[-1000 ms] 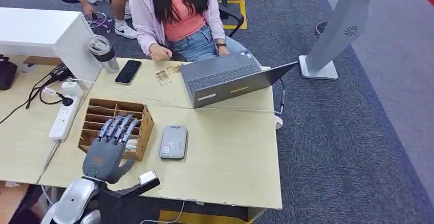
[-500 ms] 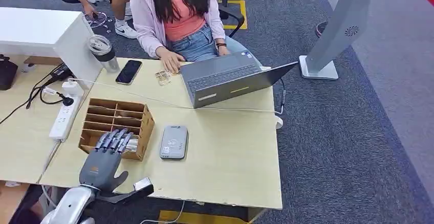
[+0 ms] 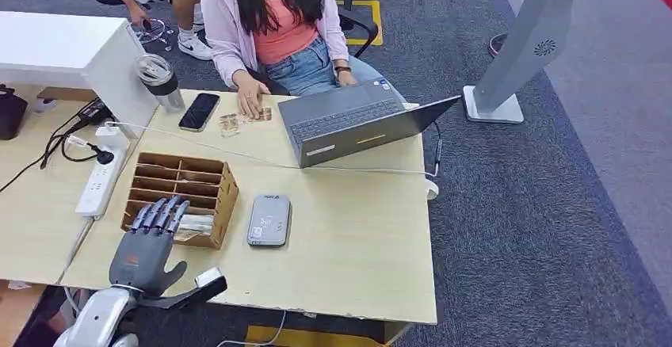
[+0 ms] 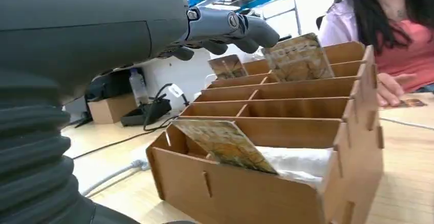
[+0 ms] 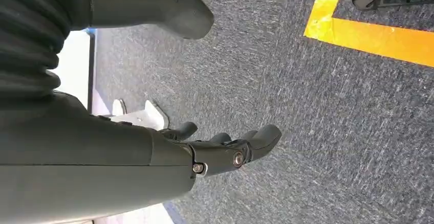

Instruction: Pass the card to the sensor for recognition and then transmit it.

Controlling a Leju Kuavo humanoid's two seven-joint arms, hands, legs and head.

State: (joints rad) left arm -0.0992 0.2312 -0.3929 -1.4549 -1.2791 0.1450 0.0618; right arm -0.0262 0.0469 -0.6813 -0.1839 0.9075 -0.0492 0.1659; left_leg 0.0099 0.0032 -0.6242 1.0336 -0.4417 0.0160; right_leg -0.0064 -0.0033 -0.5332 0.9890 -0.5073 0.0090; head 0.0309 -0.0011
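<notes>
The table (image 3: 349,236) carries the wooden box (image 3: 218,192) with the grey sensor (image 3: 269,220) just at its 3 o'clock. No card has been lifted, so pickup, scanning and handover all seem left. The left hand (image 3: 147,244) hovers, fingers (image 4: 240,27) close together and empty, over the near compartment; the card (image 4: 225,142) leans just beneath. The right hand (image 5: 225,150) hangs loosely open.

No legible text; card reader (image 3: 269,220) markings too small to read.
</notes>
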